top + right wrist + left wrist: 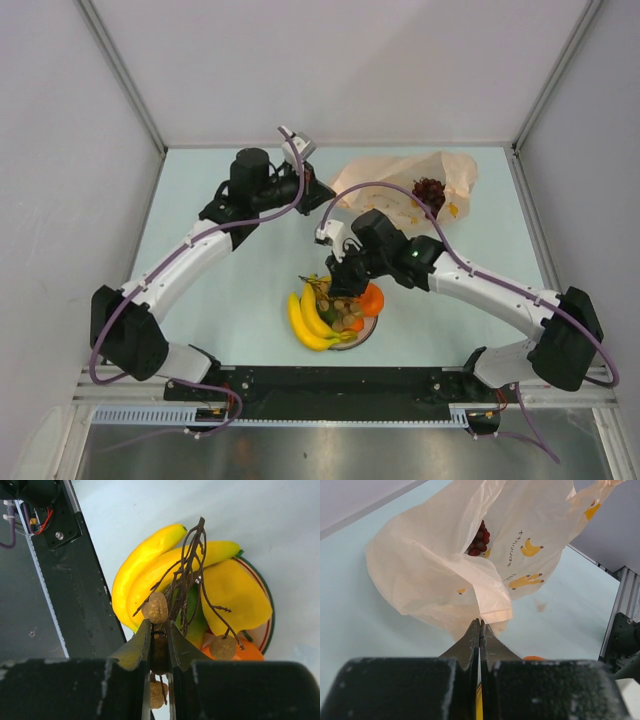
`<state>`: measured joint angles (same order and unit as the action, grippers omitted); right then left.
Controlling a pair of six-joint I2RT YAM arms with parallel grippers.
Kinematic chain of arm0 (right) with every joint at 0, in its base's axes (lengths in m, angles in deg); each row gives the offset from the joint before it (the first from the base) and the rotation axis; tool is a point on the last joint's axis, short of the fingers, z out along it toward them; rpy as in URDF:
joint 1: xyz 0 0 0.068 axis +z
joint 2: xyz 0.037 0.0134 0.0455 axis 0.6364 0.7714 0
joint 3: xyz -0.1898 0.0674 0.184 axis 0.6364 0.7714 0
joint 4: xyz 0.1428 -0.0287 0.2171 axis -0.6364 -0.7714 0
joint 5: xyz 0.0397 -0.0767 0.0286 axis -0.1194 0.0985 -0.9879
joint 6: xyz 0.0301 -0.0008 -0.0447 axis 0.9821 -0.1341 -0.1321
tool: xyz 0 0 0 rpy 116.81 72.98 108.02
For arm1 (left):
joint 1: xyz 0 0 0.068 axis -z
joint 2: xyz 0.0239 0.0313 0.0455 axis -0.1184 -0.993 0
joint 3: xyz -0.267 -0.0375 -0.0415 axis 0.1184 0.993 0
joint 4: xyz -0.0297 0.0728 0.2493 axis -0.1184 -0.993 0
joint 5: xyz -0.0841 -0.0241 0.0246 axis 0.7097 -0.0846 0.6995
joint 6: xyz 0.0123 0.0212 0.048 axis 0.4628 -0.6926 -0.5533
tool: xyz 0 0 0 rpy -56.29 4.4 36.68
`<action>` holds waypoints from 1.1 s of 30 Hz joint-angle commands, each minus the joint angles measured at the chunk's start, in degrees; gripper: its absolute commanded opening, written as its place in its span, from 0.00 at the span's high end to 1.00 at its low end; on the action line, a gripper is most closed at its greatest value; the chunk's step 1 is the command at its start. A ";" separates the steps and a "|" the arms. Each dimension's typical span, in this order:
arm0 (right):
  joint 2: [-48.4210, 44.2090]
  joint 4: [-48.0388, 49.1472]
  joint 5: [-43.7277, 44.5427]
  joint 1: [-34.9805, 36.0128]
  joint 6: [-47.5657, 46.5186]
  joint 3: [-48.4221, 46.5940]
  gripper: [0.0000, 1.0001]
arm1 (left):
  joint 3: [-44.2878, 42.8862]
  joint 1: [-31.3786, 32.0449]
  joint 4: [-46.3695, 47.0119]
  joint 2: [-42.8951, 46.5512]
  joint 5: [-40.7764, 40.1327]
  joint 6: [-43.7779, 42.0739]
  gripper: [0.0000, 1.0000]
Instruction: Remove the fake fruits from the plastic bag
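**A:** From above, where does everything sit?

**B:** The plastic bag [400, 180] lies at the far side of the bench [250, 300]. The dark purple grape bunch [430, 190] shows through it. The left fingers [322, 197] meet the bag's near-left edge. The right fingers [337, 288] hang over the plate [365, 335], which carries the banana bunch [305, 322] and the orange [373, 298].

**A:** And the left wrist camera?

**B:** The left fingers are pressed together on a thin fold of film just beside the bag's mouth. The dark grapes sit well back inside the opening.

**A:** The right wrist?

**B:** The right fingers are clamped on the brownish grape bunch [187, 575]. They grip its thin stem, not a single grape. Its bare twigs stick out over the bananas, the mango [195, 622] and the yellow pepper-like piece [240, 597]. I cannot tell whether the bunch touches the pile.

**A:** What could go wrong from here?

**B:** I see three risks.
- **Snagging:** the twigs could catch on a finger when the grip opens. The bunch would then ride back up with the arm or drag a fruit off the crowded plate.
- **A weak hold:** with only the thin stem gripped, the bunch may swing or slip out early.
- **The bag slipping:** the pinched fold is slick and thin. If it slides free, the mouth may sag shut over the last bunch, or the whole bag may slide when the other arm reaches in.
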<state>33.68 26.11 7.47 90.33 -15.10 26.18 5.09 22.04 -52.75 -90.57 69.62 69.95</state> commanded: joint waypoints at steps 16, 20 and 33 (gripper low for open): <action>5.54 4.70 1.20 3.16 9.94 -1.84 1.00 | 4.87 -0.72 5.13 7.60 1.20 1.24 1.00; 5.20 2.33 2.95 3.16 9.42 -2.98 1.00 | 5.04 -0.80 5.22 7.86 1.20 1.24 1.00; 5.19 0.30 0.06 3.25 8.27 -0.35 0.69 | 4.51 -0.80 5.57 7.16 1.73 1.94 1.00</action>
<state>39.25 25.74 9.62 93.30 -6.76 25.35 9.90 21.60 -49.53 -84.80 69.95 71.04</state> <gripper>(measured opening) 0.269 0.004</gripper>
